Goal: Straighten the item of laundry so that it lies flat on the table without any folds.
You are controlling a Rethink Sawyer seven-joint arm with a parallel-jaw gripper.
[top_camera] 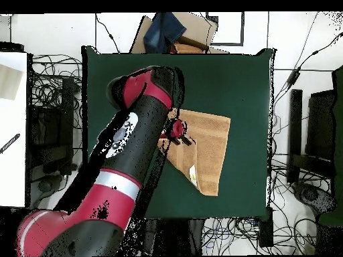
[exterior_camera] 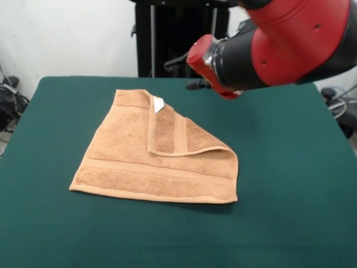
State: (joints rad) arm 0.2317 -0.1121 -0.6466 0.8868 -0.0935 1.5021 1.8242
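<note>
The item of laundry [exterior_camera: 162, 162] is a tan terry towel lying near the middle of the green table [exterior_camera: 290, 167]. One corner is folded over onto its top, showing a border band and a small white tag [exterior_camera: 158, 104]. From overhead the towel [top_camera: 208, 147] lies just right of the arm, with the tag [top_camera: 193, 174] near the table's lower edge. The red and black arm [exterior_camera: 290, 39] reaches in above the table, beyond the towel's folded side. My gripper [top_camera: 178, 129] hangs at the towel's left edge in the overhead view. It is open.
A cardboard box with a blue cloth [top_camera: 171, 30] stands beyond the table's [top_camera: 228, 80] top edge in the overhead view. Cables and black stands [top_camera: 315, 134] ring the table, and a white surface [top_camera: 13, 127] lies at the left.
</note>
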